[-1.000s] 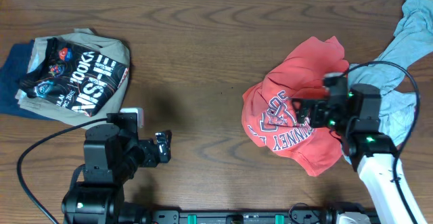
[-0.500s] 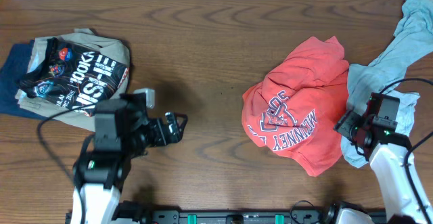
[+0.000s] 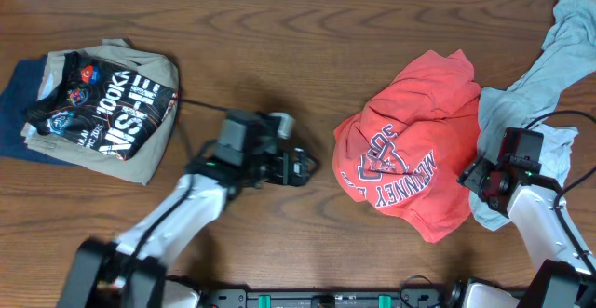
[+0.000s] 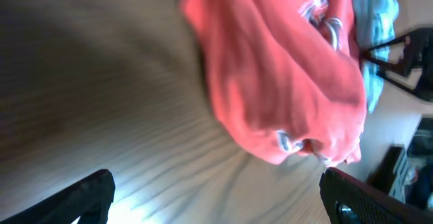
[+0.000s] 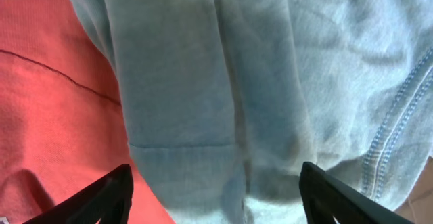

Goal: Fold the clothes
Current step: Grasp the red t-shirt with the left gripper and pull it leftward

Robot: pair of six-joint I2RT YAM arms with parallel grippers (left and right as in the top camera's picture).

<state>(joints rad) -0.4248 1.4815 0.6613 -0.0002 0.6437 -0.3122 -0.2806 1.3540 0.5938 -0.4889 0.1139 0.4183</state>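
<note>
The red T-shirt (image 3: 410, 173) lies in a crumpled heap right of the middle of the table (image 3: 279, 38), with its lettering up and skewed. It is not folded yet, and I judge it needs spreading flat first.

My left claw (image 3: 300, 167) hovers over bare wood just beside the shirt's left edge. Its jaws are wide apart, empty and pointed at the cloth, a sensible stance for taking that near hem.

My right claw (image 3: 480, 176) sits on the other side, where the shirt meets a blue-grey garment (image 3: 549, 66) lying against its right edge. Its jaws are apart too, with nothing between them. The wrist view shows mostly blue-grey cloth below and only a strip of red at the left, and I cannot tell whether the tips touch the fabric. Closing here could catch the wrong garment.

The black shirt (image 3: 102, 103) rests folded on a pile at the far left, well apart and out of the way.
</note>
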